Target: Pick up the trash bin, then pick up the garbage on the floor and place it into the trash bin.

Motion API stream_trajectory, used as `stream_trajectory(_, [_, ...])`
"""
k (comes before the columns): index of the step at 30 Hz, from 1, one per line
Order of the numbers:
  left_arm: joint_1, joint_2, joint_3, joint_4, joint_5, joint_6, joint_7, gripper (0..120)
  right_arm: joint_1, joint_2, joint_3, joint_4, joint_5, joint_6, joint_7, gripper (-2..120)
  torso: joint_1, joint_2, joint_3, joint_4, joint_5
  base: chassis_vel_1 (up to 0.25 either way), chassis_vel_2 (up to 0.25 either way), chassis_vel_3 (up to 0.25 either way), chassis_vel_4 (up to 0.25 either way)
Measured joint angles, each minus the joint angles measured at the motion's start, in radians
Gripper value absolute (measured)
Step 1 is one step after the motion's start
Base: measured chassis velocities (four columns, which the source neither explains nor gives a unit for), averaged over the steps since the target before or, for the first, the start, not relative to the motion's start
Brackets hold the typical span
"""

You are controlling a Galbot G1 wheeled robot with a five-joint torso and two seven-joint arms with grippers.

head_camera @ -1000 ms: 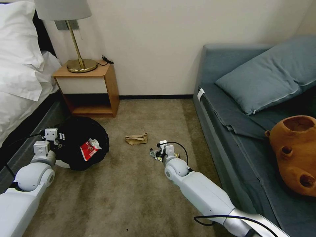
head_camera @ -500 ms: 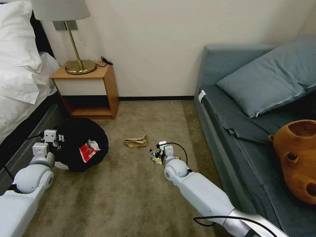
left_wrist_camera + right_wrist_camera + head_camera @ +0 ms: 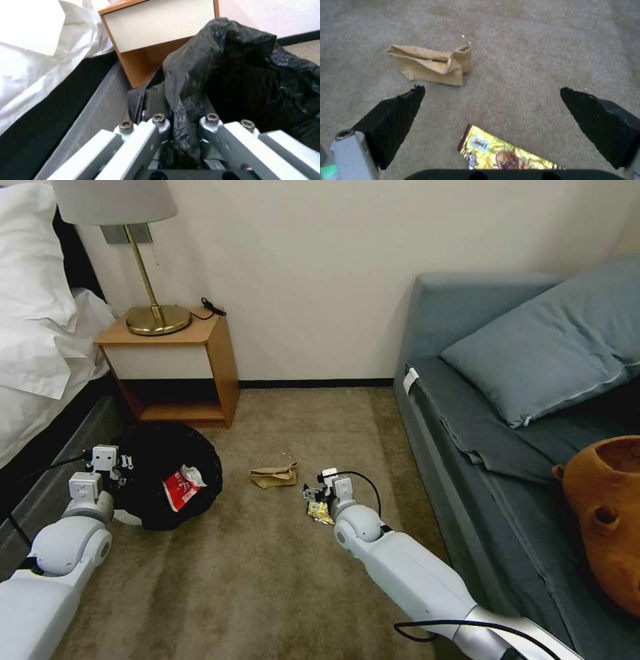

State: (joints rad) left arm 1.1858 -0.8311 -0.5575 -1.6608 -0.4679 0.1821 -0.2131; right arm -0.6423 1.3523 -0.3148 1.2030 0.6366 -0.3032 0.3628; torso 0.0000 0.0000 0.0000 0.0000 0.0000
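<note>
The trash bin [image 3: 167,457], white with a black bag over its rim, hangs tilted at the left with its mouth toward me. A red-and-white snack packet [image 3: 181,487] lies inside it. My left gripper [image 3: 122,465] is shut on the bin's bagged rim; in the left wrist view the black bag [image 3: 233,75] is pinched between its jaws [image 3: 181,120]. My right gripper [image 3: 491,89] stands open low over the carpet, with the gold candy wrapper [image 3: 500,152] lying just under it. Beyond its fingertips lies the crumpled brown paper bag [image 3: 430,63] [image 3: 273,477].
A wooden nightstand [image 3: 173,367] with a brass lamp [image 3: 157,317] stands behind the bin, and the bed [image 3: 33,353] runs along the left. A grey-blue sofa [image 3: 507,447] with a pillow and a brown clay pot [image 3: 603,513] borders the right. Open carpet lies between them.
The room has shifted down and spread outward in the picture, so the camera has moved. The gold wrapper now shows more beside the right gripper. The left gripper keeps its hold on the bin.
</note>
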Motion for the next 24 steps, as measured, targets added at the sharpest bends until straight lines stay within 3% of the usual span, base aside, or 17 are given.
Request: stream_trajectory(24, [0.008, -0.008, -0.002, -0.003, 0.002, 0.002, 0.001, 4, 0.006, 0.004, -0.004, -0.026, -0.011, 0.008, -0.018, 100, 0.0, 0.0, 0.0, 0.0, 0.0, -0.087, 0.089, 0.092, -0.087])
